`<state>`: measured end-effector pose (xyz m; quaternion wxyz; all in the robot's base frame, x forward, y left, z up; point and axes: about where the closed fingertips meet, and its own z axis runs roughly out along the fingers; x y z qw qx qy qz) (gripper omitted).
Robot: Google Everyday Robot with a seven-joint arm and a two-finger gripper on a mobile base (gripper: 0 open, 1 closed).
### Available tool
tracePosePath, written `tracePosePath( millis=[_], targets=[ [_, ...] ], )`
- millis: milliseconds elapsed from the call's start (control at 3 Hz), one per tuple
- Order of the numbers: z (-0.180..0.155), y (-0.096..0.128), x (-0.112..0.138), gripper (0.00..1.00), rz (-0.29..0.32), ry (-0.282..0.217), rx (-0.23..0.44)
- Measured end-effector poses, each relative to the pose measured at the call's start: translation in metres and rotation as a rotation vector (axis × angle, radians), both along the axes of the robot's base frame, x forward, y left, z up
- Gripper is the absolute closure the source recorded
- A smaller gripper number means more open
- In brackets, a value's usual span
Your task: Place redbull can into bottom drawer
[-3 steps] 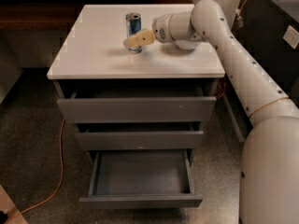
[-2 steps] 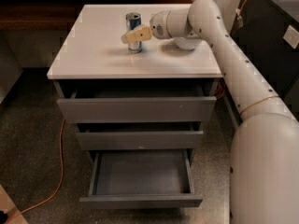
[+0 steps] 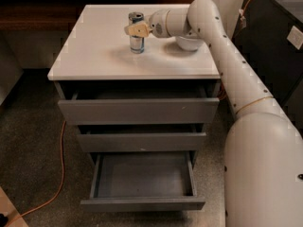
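The redbull can (image 3: 137, 44) stands upright on the white top of the drawer unit (image 3: 90, 51), towards the back middle. My gripper (image 3: 137, 30) is at the can's upper half, reaching in from the right, and covers part of it in this view. The can still rests on the top. The bottom drawer (image 3: 142, 204) is pulled out below, and its grey inside is bare.
A white bowl (image 3: 189, 43) sits on the top just right of the can, under my arm. The top drawer (image 3: 137, 110) and the middle drawer (image 3: 141, 142) stand slightly out. An orange cable (image 3: 60, 174) lies on the floor at the left. A dark cabinet (image 3: 277, 46) stands at the right.
My gripper has moved slightly towards the back along the top and now sits at the can's upper half. The can and the drawers have not moved.
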<state>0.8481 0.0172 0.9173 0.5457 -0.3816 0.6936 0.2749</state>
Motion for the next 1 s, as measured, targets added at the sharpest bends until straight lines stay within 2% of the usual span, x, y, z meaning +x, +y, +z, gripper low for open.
tracePosePath(
  millis=[333, 667, 1000],
  targets=[
    [0.007, 0.006, -0.012, 0.65, 0.029, -0.018, 0.008],
    [0.02, 0.013, -0.039, 0.89, 0.076, -0.045, 0.019],
    [0.029, 0.027, -0.093, 1.0, 0.136, -0.064, 0.042]
  ],
)
